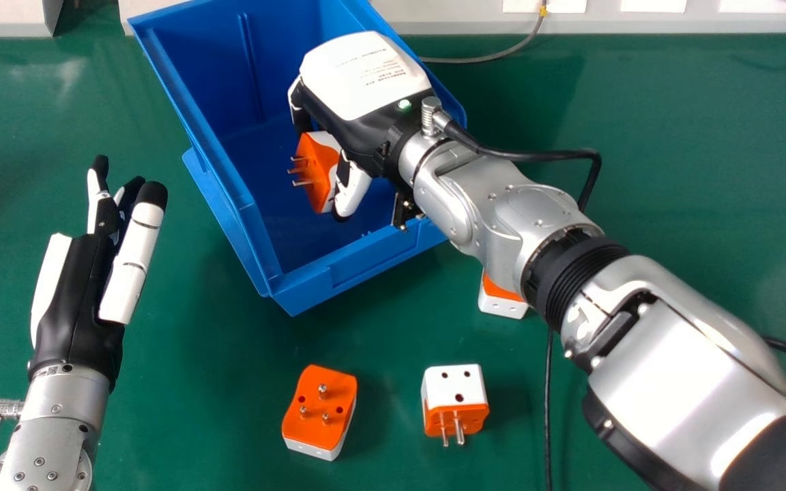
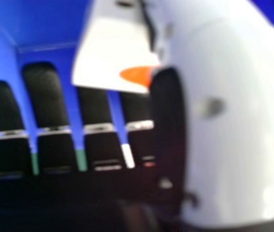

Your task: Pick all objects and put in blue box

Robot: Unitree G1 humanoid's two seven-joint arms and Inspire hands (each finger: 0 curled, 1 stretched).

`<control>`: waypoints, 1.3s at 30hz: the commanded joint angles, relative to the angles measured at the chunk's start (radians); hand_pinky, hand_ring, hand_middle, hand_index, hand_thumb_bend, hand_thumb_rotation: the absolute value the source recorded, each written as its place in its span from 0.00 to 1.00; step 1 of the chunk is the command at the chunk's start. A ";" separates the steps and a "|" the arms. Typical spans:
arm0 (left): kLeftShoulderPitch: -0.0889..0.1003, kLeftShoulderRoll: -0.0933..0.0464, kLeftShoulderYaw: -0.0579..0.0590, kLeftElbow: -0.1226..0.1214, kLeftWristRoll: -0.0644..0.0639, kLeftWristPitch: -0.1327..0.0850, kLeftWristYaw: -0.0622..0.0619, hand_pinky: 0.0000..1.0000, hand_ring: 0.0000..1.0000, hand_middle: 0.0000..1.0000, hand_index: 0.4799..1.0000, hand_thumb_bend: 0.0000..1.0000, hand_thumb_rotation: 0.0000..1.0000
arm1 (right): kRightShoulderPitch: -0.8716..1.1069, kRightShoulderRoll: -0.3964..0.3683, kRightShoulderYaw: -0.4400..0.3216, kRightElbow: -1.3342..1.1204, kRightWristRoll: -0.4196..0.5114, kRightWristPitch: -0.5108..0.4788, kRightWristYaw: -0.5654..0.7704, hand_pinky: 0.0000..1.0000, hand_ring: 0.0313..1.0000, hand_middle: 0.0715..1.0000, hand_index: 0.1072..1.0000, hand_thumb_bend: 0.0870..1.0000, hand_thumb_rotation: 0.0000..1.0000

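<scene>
- One orange-and-white plastic plug adapter [image 1: 318, 167] is pinched between the thumb and fingers of the black-and-white right hand [image 1: 366, 75], its metal pins pointing out to the left.
- Around and below that hand stands a deep blue plastic box [image 1: 366, 262], open at the top; hand and adapter are within its opening. How far the adapter hangs above the floor, I cannot tell.
- To release well, the hand should sink toward the floor, keep the pins off the left wall, then ease the thumb away so the adapter drops free. Lifting straight up before turning back should spare the wrist a knock on the rim.
- The head view gives the pins and the hand's place in the box; the right hand view gives the adapter's white side close against the fingers, a sliver of orange by the thumb.
- Behind the hand, partly covered by the silver forearm [image 1: 502, 218], a second adapter [image 1: 502, 305] lies on the green table [image 1: 175, 423].
- Farther back toward the robot sit a white-topped adapter [image 1: 443, 392], pins toward the robot, and, to its left, an orange-topped adapter [image 1: 314, 426], pins up.
- Well left, the idle left hand [image 1: 79, 293] has its fingers extended, slightly spread, holding nothing.
</scene>
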 commanded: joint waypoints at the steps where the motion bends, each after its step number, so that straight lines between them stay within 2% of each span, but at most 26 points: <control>1: -0.017 -0.005 -0.004 -0.006 0.002 -0.018 0.006 0.91 0.96 0.97 0.92 0.54 0.96 | -0.005 -0.014 -0.012 -0.028 0.016 -0.011 -0.036 0.68 0.83 0.88 0.82 0.54 0.12; 2: -0.018 -0.006 -0.004 -0.007 0.002 -0.018 0.005 0.91 0.97 0.97 0.92 0.54 0.96 | -0.003 -0.015 -0.011 -0.028 0.017 -0.013 -0.041 0.71 0.87 0.92 0.87 0.55 0.14; 7: -0.027 -0.007 -0.007 0.007 0.003 -0.028 0.006 0.92 0.97 0.98 0.93 0.54 0.96 | 0.003 -0.020 -0.017 -0.038 0.024 -0.017 -0.039 0.77 0.92 0.97 0.93 0.55 0.18; 14: -0.040 -0.006 -0.008 0.031 0.003 -0.044 0.004 0.91 0.97 0.98 0.93 0.54 0.97 | 0.023 -0.040 -0.042 -0.089 0.046 -0.050 -0.055 0.81 0.96 1.00 0.97 0.53 0.19; 18: -0.047 -0.002 -0.007 0.047 0.002 -0.051 0.002 0.91 0.97 0.97 0.94 0.54 0.97 | 0.078 -0.088 -0.063 -0.201 0.068 -0.096 -0.079 0.82 0.96 1.00 0.98 0.51 0.18; 22: -0.055 0.001 -0.004 0.054 -0.002 -0.046 -0.001 0.92 0.97 0.97 0.94 0.54 0.97 | 0.227 -0.185 -0.093 -0.469 0.063 -0.128 -0.096 0.81 0.95 1.00 0.97 0.52 0.16; 29: -0.076 0.015 0.010 0.099 -0.013 -0.057 -0.011 0.92 0.97 0.97 0.94 0.55 0.97 | 0.494 -0.337 -0.155 -0.921 0.038 -0.113 -0.046 0.78 0.92 1.00 0.96 0.51 0.18; 34: -0.077 0.017 0.017 0.088 -0.020 -0.043 -0.014 0.92 0.97 0.97 0.94 0.55 0.96 | 0.650 -0.419 -0.213 -1.148 0.032 -0.087 0.005 0.79 0.94 1.00 0.97 0.47 0.20; 37: -0.075 0.015 0.023 0.082 -0.026 -0.044 -0.016 0.92 0.97 0.97 0.94 0.55 0.96 | 0.771 -0.443 -0.261 -1.268 0.041 -0.057 0.015 0.81 0.95 1.00 0.97 0.45 0.21; 39: -0.074 0.015 0.024 0.082 -0.021 -0.046 -0.012 0.92 0.97 0.98 0.95 0.55 0.96 | 0.840 -0.450 -0.289 -1.321 0.048 -0.051 0.012 0.82 0.95 1.00 0.97 0.44 0.21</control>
